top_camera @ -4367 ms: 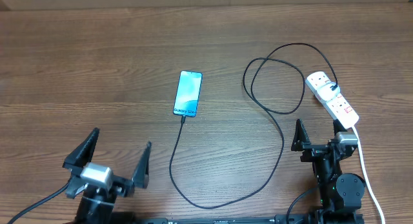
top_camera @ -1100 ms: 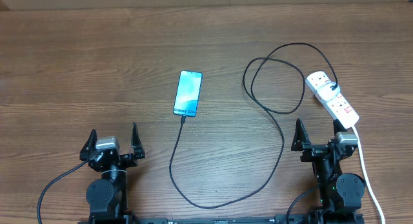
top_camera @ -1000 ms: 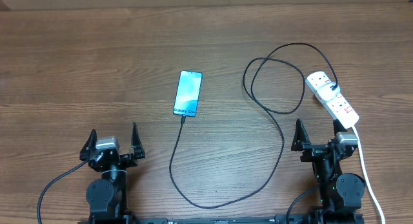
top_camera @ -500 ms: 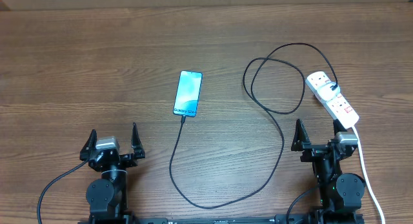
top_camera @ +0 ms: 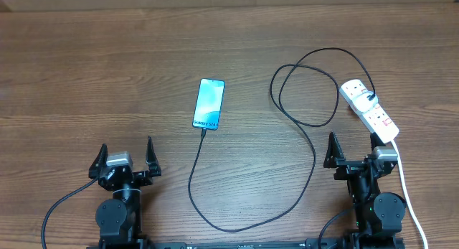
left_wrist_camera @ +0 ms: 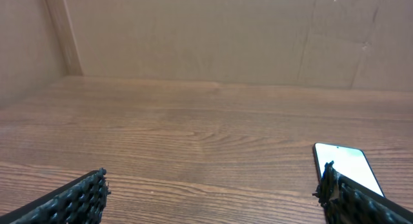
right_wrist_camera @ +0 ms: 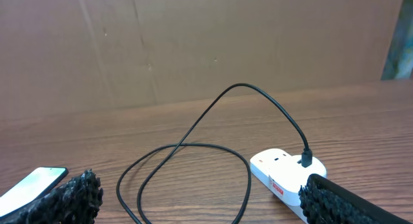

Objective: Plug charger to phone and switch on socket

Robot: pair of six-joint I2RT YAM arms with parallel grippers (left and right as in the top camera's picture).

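Note:
The phone lies flat mid-table with its screen lit. The charger, a thin black cable, runs from the phone's near edge, where its small plug meets it, down and round to the right. It loops and ends in the socket, a white power strip at the right. My left gripper stands open near the front left, well short of the phone. My right gripper stands open just in front of the socket. Both hold nothing.
A thick white cord runs from the socket toward the front edge, past the right arm's base. Cardboard walls stand behind the table. The charger's loops lie between the right gripper and the back wall.
Some four seconds ago the left gripper was tilted and higher up; it now stands upright near the front. Over the last second nothing has moved.

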